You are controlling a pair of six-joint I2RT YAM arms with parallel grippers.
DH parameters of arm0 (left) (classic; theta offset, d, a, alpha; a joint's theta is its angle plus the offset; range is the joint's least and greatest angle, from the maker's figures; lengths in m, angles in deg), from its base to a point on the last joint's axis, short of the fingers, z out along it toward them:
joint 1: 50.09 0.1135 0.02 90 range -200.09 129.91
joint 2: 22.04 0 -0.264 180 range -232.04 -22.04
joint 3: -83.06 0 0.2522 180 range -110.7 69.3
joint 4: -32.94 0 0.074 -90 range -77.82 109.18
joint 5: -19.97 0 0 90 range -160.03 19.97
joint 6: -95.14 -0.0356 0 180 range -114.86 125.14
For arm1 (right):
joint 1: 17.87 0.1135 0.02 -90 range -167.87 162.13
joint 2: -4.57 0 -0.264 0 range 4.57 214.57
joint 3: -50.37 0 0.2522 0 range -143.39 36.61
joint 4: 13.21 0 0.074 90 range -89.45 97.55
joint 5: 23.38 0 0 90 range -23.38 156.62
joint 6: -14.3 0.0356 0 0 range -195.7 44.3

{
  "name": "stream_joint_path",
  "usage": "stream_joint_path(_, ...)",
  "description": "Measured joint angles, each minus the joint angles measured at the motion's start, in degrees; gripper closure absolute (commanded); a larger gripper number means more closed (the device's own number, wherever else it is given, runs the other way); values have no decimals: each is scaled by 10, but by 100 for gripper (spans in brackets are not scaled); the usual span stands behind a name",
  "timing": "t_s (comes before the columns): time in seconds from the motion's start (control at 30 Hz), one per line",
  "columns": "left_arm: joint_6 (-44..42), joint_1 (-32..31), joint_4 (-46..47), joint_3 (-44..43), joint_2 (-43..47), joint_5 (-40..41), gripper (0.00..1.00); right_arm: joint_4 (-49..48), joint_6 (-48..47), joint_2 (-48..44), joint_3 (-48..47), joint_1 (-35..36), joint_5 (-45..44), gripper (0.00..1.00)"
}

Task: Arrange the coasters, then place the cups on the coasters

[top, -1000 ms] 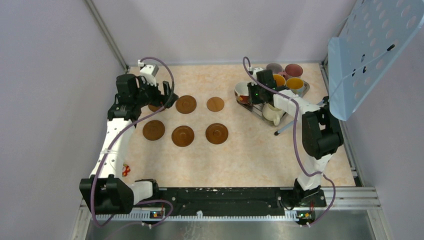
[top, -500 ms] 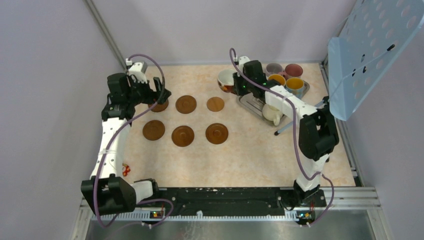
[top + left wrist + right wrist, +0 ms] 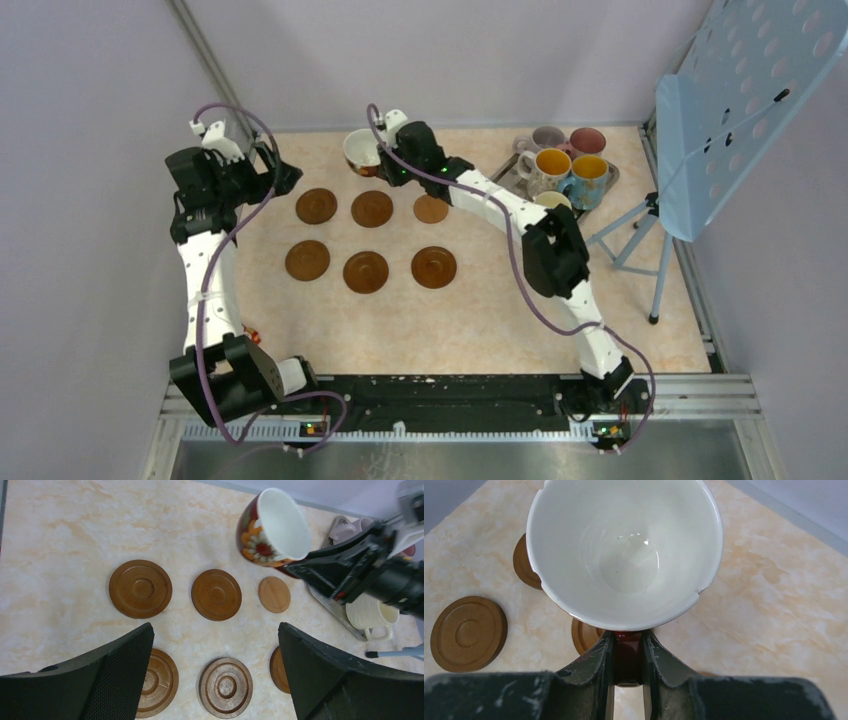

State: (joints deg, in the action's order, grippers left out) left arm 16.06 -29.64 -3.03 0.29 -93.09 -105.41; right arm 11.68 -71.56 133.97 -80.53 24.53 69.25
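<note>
1. Check the tray at the far right of the table. It is square, silver metal, and carries five mugs close together:
   - lilac-grey mug, far left;
   - pink mug, far right;
   - white mug with an orange inside, just in front of the lilac-grey one;
   - blue mug with an orange inside, beside the white one;
   - cream mug at the near edge, partly hidden by the right arm.

2. Locate the floral mug. The right gripper holds it, with the jaws narrow and clamped on its dark red handle. You will find it above the far part of the table, beyond the back row of coasters and well apart from the tray. It is tilted, with its mouth turned towards the right wrist camera.

3. Identify the floral mug by its finish: glossy white inside, dark red outside with orange and white flowers. The right wrist view shows small notches in the rim.

4. Confirm the coasters: six round brown discs in two rows of three. Five are dark and glossy with a centre ring. The lighter coaster, at the right end of the back row, is plain and smaller.

5. Note the left gripper: it hangs above the left coasters with its jaws spread wide and nothing between them.
</note>
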Motion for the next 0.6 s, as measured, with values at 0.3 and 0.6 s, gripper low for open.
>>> stream_joint_path(0.3,15,26,13,1,0,-17,1,-5,-11,113,-105,49,0,100)
stream_joint_path(0.6,26,41,21,5,1,-33,1,-45,-14,150,-153,85,0,100)
